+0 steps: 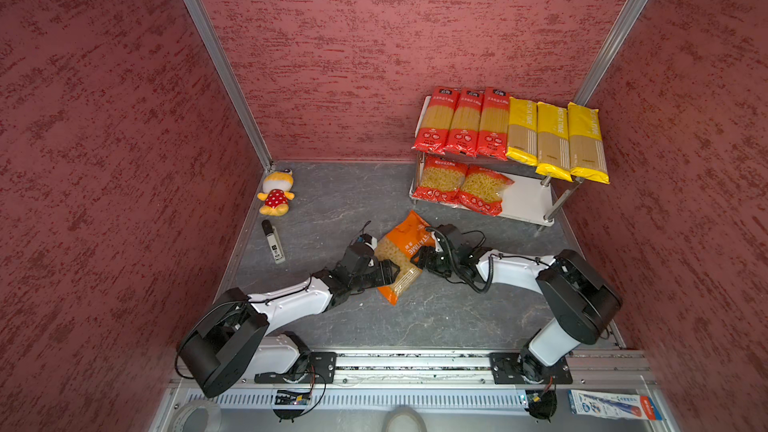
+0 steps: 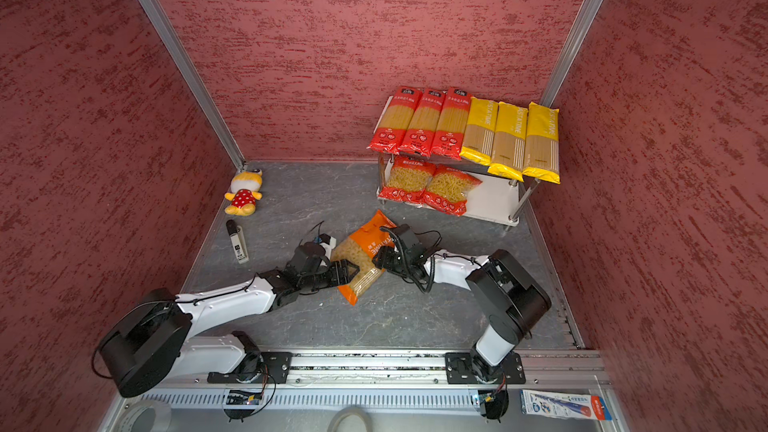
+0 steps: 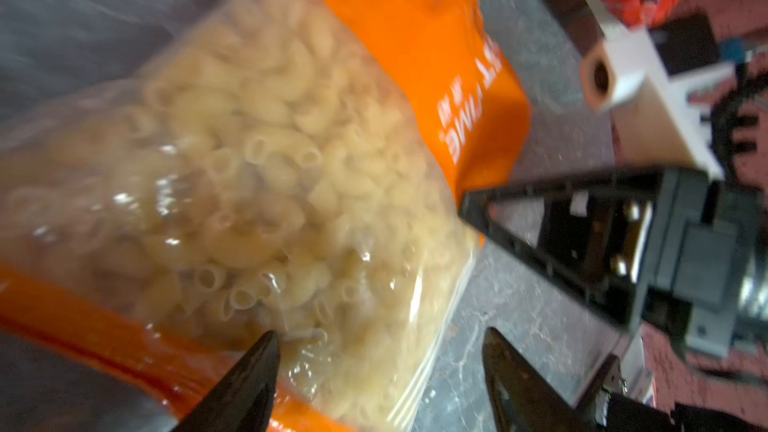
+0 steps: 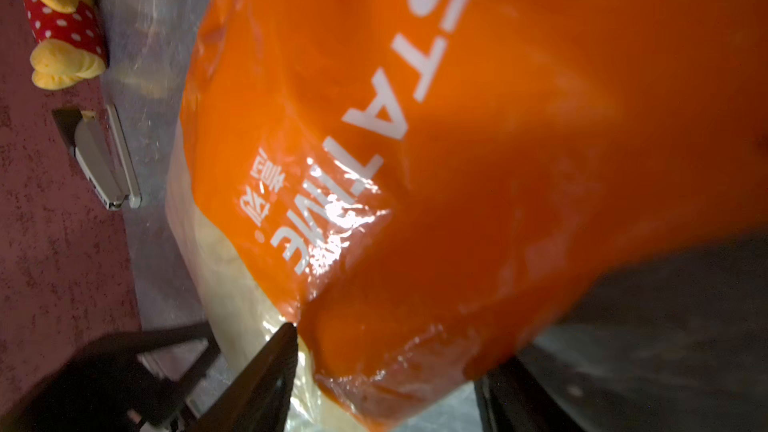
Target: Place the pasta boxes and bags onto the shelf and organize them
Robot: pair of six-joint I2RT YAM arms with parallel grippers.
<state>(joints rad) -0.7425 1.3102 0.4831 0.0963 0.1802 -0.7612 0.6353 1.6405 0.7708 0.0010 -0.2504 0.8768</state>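
Grey desk (image 1: 332,201) bears a floppy, slippery orange bag (image 1: 405,243), likely best pinched endwise; left claw (image 3: 378,340) gapes, right claw (image 4: 390,351) is partly open.

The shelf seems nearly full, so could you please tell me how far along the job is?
Done: three red spaghetti bags and three yellow bags atop the shelf, two short red bags on its lower board. In hand: the orange bag, flanked by the left jaws and right jaws. Remaining: shelving it.
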